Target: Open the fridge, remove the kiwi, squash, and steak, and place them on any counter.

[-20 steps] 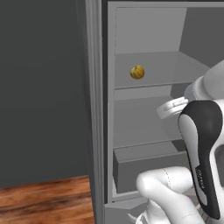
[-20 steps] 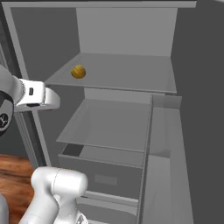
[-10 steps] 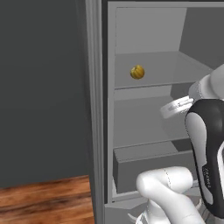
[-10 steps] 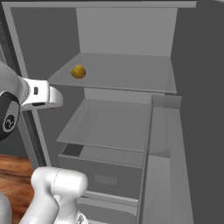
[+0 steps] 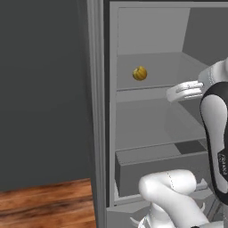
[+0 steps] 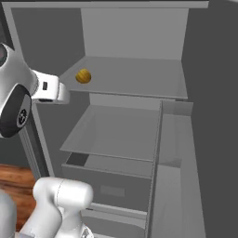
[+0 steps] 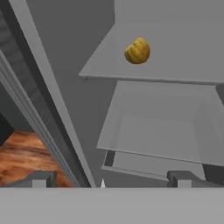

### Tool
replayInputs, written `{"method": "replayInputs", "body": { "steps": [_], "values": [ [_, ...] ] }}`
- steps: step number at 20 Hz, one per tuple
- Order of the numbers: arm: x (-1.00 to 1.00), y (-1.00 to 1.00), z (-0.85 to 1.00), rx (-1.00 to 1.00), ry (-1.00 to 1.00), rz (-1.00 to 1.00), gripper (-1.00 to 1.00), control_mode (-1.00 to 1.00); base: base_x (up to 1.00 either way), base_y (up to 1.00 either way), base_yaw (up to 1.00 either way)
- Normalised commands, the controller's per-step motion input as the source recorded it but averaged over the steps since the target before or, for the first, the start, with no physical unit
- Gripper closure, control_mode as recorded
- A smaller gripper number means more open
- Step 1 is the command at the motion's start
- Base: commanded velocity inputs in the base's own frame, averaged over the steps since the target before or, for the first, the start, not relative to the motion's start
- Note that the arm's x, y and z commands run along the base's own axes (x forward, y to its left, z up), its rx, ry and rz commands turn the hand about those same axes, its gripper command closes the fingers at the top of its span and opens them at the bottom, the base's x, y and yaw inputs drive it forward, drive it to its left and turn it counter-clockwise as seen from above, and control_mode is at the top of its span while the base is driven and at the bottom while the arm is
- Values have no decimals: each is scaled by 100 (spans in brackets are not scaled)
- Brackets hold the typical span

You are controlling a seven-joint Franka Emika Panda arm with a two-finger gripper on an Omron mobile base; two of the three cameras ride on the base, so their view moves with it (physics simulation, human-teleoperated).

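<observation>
Now the white arm has swung a little further toward the open fridge (image 6: 139, 42), its empty end effector (image 7: 109, 177) spread wide, aimed below the squash (image 7: 138, 51) resting on the upper shelf (image 6: 139, 76), suggesting a reach for it.

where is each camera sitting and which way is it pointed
Left base view: behind the arm's left, facing the open fridge; white arm at right.
Right base view: behind its right, facing the shelves; arm at left.
Hand view: on the hand, looking along the open pincer at the shelves.
All share the squash.
</observation>
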Motion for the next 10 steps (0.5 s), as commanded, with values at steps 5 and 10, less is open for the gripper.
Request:
{"method": "replayInputs", "body": {
  "steps": [5, 10],
  "values": [
    [20, 0, 0, 1, -1, -6, -100, -100, 0, 0, 0],
    [32, 0, 3, 0, 0, -4, -100, -100, 0, 0, 0]
  ]
}}
